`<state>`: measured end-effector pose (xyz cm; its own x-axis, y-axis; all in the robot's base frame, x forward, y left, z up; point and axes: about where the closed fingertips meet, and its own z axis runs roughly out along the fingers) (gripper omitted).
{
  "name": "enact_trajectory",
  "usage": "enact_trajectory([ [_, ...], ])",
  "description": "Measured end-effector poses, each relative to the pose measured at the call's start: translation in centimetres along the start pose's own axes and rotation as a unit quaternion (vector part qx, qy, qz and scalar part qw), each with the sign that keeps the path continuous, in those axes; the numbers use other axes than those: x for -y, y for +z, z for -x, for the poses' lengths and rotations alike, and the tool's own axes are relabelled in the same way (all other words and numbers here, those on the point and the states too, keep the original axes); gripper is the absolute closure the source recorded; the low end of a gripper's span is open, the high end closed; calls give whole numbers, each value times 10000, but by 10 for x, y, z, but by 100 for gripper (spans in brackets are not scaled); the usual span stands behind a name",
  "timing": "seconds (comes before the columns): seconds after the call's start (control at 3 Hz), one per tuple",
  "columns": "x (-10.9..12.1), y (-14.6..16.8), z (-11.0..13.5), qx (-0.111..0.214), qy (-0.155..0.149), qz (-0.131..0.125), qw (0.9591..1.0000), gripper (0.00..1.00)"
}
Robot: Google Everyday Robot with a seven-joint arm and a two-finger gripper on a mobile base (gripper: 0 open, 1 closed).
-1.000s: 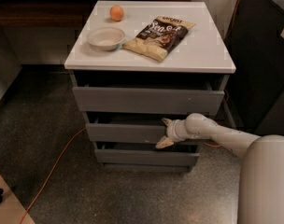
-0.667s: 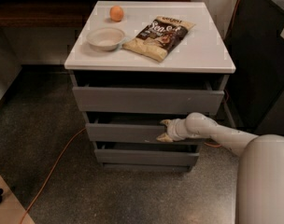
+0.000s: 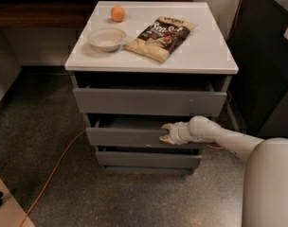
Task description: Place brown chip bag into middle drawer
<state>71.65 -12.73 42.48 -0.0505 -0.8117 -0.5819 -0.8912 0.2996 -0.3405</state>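
The brown chip bag (image 3: 160,37) lies flat on the white cabinet top (image 3: 201,56), right of centre, with its tan ends pointing to the back right and front left. The middle drawer (image 3: 125,137) is the second of three grey drawers and stands pulled out a little, showing a dark gap behind its front panel. My gripper (image 3: 166,133) is at the upper edge of that drawer's front panel, right of its centre. The pale arm (image 3: 220,136) reaches in from the lower right.
A white bowl (image 3: 106,38) and an orange fruit (image 3: 117,13) sit on the cabinet top to the left of the bag. The top drawer (image 3: 148,101) and bottom drawer (image 3: 148,159) also stand slightly out. An orange cable (image 3: 54,169) runs across the floor at the left. Dark furniture (image 3: 272,56) stands at the right.
My gripper has shifted slightly left along the middle drawer's front. The bag, bowl and fruit have not moved.
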Motion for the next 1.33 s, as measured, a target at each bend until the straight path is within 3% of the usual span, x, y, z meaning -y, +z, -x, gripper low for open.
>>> enact_trajectory([
  [0.33, 1, -3, 2, 0, 0, 0, 10000, 100],
  [1.0, -21, -8, 4, 175, 118, 60, 9998, 100],
  [1.33, -19, -12, 8, 176, 118, 60, 9998, 100],
])
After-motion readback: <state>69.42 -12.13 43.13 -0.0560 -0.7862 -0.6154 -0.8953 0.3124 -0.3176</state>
